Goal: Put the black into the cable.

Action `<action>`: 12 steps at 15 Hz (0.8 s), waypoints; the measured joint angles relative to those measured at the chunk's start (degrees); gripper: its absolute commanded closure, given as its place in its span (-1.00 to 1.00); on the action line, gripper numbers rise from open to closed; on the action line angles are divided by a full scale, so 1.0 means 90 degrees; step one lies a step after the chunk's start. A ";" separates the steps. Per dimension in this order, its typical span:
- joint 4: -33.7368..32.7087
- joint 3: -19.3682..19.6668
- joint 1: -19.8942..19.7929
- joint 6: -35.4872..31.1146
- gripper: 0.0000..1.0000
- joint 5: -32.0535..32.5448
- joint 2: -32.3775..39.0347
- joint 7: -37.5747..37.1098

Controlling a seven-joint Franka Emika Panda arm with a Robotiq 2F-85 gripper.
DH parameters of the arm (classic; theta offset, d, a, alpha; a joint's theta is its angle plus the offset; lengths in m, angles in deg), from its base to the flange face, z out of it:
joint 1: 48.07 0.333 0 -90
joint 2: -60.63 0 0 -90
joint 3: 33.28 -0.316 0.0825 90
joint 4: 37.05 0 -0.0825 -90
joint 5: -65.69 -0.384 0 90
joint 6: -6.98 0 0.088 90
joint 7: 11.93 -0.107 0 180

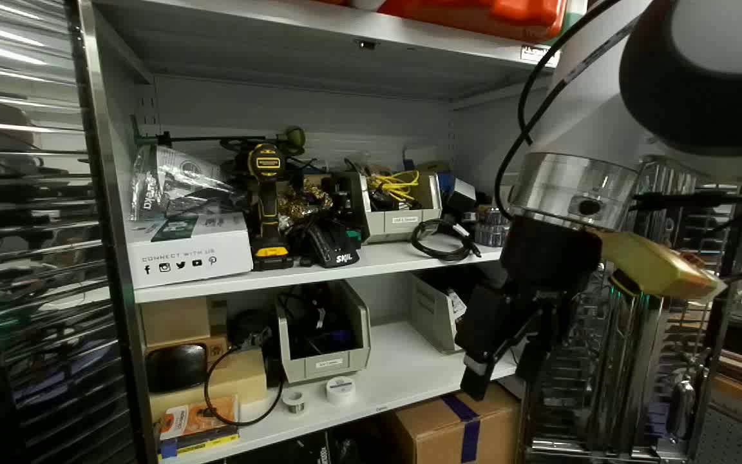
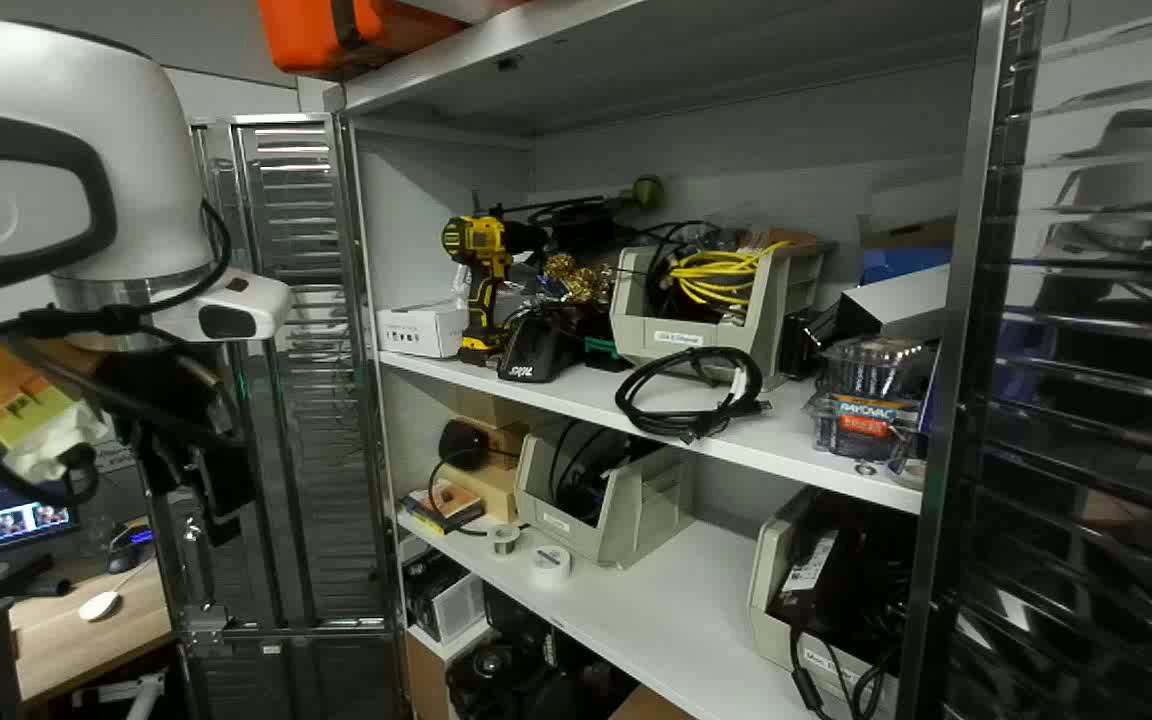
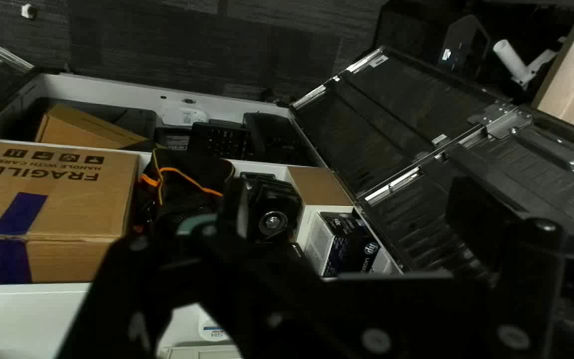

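Closest to the camera in an exterior view, my robot arm [image 1: 596, 122] looms to the right of the grey bin [image 1: 380, 227], which holds the yellow cable [image 2: 716, 275], and the gripper [image 1: 505, 375] hangs at the arm's end, well apart from that bin. Through the wrist view I see the gripper's fingers [image 3: 479, 219] spread apart, so I take it as released. The black cable [image 2: 684, 425] lies in a coil on the shelf [image 1: 380, 258], just in front of the bin and outside it; from here I cannot tell whether the two touch. To the bin's left in both exterior views I make out a black gadget [image 1: 329, 245] marked SKIL near it, then a yellow and black drill [image 1: 268, 193] standing upright, with a white box [image 1: 194, 254] farther off. On the bin's opposite side sits a pack of batteries [image 2: 861, 390]. One level lower than the bin, I see a white roll [image 1: 340, 390] and a spool [image 1: 294, 403] near each other. Further below the bin's level, my wrist view shows a cardboard box [image 3: 68, 204] marked FRAGILE, with dark tape [image 3: 10, 259] across it.
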 measured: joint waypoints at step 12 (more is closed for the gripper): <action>-0.0179 0.0004 -0.0145 -0.0034 -1.00 0.0228 0.0287 0.0000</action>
